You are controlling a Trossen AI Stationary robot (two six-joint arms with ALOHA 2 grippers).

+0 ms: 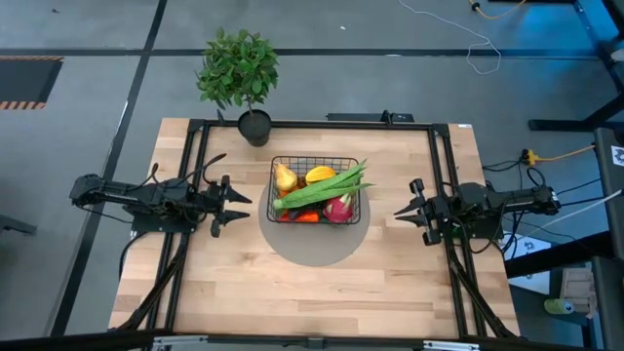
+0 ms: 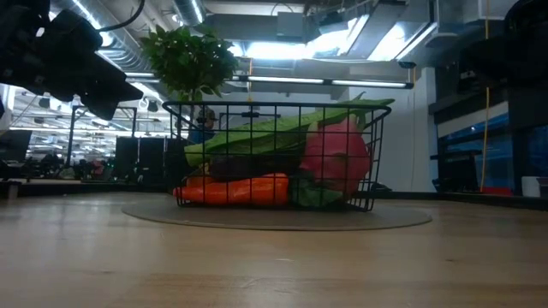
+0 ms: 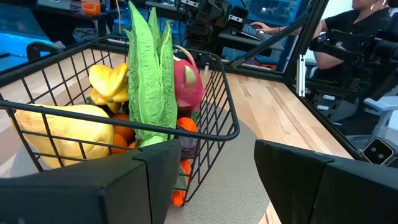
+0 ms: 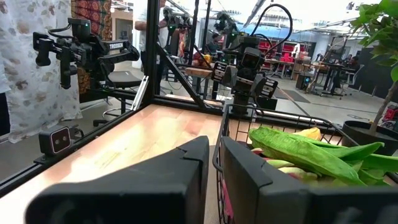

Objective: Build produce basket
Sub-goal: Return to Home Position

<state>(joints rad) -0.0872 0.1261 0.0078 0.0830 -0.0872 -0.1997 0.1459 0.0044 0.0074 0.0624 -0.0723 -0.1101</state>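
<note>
Basket (image 1: pixel 314 158) sits on a round grey mat (image 1: pixel 312 246) at the middle of the table, between the two arms, its longer side running from one arm to the other. It is piled with produce: long green stalks (image 1: pixel 322 190) lie slantwise across the top, their tips poking past the rim at the far corner on the right arm's side, with a pink dragon fruit (image 1: pixel 338 208), a yellow pear (image 1: pixel 284 178) and an orange (image 1: pixel 320 175) beneath, and a carrot (image 2: pixel 235 188) at the bottom. Left gripper (image 1: pixel 237 207) hovers just beside one short end, pointing at it, jaws apart and empty. Right gripper (image 1: pixel 405 213) faces the other end from a little farther off, jaws nearly together on nothing. Any pulling away would run straight back from the basket, and the left arm has less room. The stalks and mesh hide much of the lower layer, and a dark shape there may be an eggplant. The right wrist view cuts off part of the basket.
</note>
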